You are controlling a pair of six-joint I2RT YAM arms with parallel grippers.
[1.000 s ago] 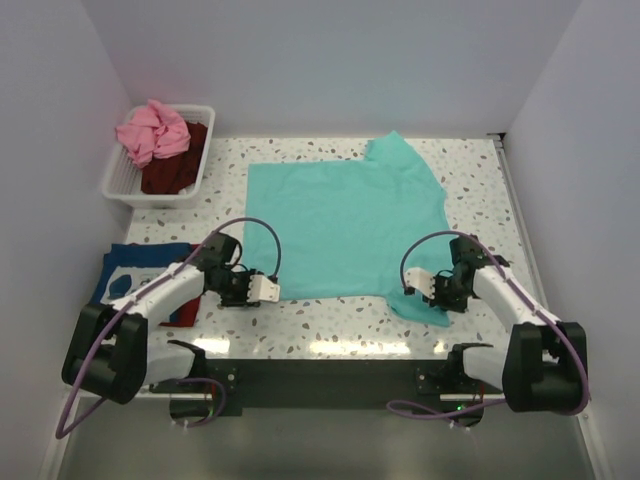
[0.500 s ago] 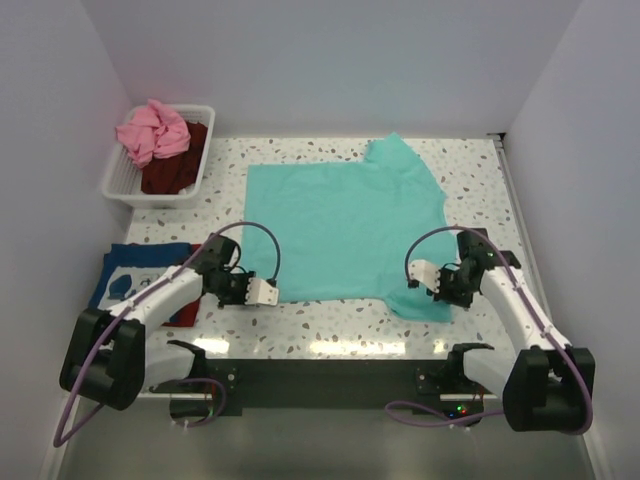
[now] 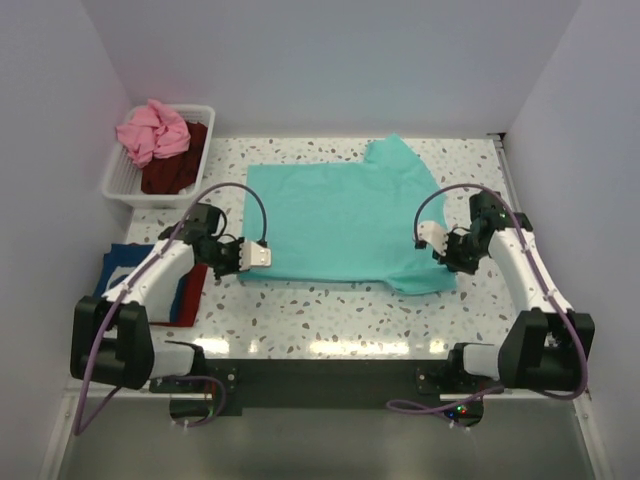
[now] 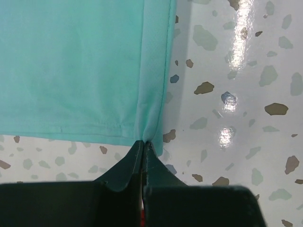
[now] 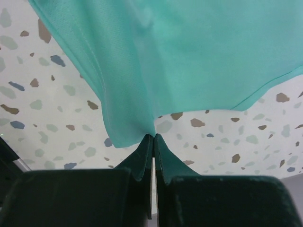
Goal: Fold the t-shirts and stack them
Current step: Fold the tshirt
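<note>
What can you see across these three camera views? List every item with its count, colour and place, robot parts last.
teal t-shirt: 1, teal-green, spread across mid-table
pink t-shirt: 1, pink, crumpled on top in the basket
maroon t-shirt: 1, dark maroon, in the basket
blue t-shirt: 1, blue with white print, near-left table edge
red t-shirt: 1, red, beside the blue one, partly hidden
basket: 1, white, far-left corner
table: 1, white, speckled
left gripper: 1, dark, shut on teal t-shirt's near-left corner
right gripper: 1, dark, shut on its near-right edge
</note>
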